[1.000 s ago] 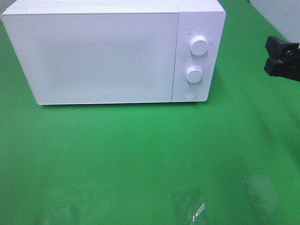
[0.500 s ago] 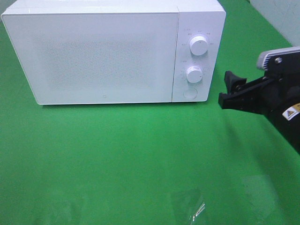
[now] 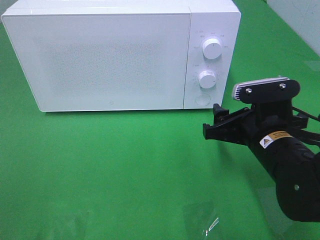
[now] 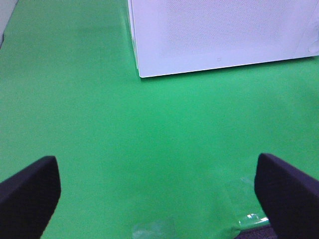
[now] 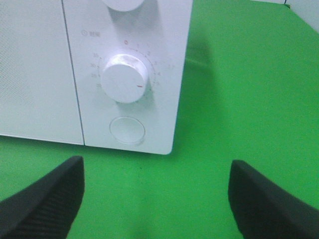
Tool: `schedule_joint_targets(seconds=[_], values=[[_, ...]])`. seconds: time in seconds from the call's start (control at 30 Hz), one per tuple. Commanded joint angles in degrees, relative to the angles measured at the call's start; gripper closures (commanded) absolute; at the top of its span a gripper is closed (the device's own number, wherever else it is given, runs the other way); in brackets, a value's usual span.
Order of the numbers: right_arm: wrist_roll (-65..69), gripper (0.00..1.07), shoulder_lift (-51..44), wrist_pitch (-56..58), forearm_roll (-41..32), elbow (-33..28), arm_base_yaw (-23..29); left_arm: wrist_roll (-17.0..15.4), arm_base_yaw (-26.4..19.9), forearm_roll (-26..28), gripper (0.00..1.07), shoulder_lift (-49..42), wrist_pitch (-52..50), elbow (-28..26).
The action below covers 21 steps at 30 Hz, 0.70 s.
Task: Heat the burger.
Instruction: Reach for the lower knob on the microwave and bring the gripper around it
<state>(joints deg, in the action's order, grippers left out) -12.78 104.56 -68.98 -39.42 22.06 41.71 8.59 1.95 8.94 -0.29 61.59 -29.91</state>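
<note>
The burger is out of view in every frame. A white microwave (image 3: 110, 60) stands at the back of the green table with its door shut; it also shows in the left wrist view (image 4: 214, 30) and the right wrist view (image 5: 40, 64). My right gripper (image 3: 211, 121) is open and empty, just in front of the microwave's lower right corner. In the right wrist view the right gripper (image 5: 157, 204) faces the round button (image 5: 127, 130) below the lower knob (image 5: 124, 77). My left gripper (image 4: 158, 194) is open and empty over bare cloth, well in front of the microwave.
A green cloth (image 3: 125, 165) covers the table. Shiny clear patches (image 3: 200, 220) lie near the front edge. The control panel carries an upper knob (image 3: 212, 48) and a lower knob (image 3: 207, 79). A pale wall (image 3: 300, 20) stands at the back right.
My right arm has swung in from the right edge, leftward and toward the front, and its gripper now sits by the microwave's lower right corner. The microwave has not moved.
</note>
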Motion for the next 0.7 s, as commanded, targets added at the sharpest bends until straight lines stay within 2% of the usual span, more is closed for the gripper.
schedule_joint_targets(seconds=[0.03,0.17,0.7], values=[[-0.86,0.32,0.57,-13.12,-0.34,2.18,0.40,-0.23,-0.29,0.06,0.09,-1.43,-0.34,0.23],[-0.86,0.32,2.75,-13.06,-0.29,7.73,0.40,-0.23,-0.29,0.06,0.09,-1.38,-0.34,0.23],[-1.72,0.32,10.26,-13.01,-0.06,18.11,-0.69,-0.23,-0.29,-0.11,0.09,-1.38,-0.34,0.23]])
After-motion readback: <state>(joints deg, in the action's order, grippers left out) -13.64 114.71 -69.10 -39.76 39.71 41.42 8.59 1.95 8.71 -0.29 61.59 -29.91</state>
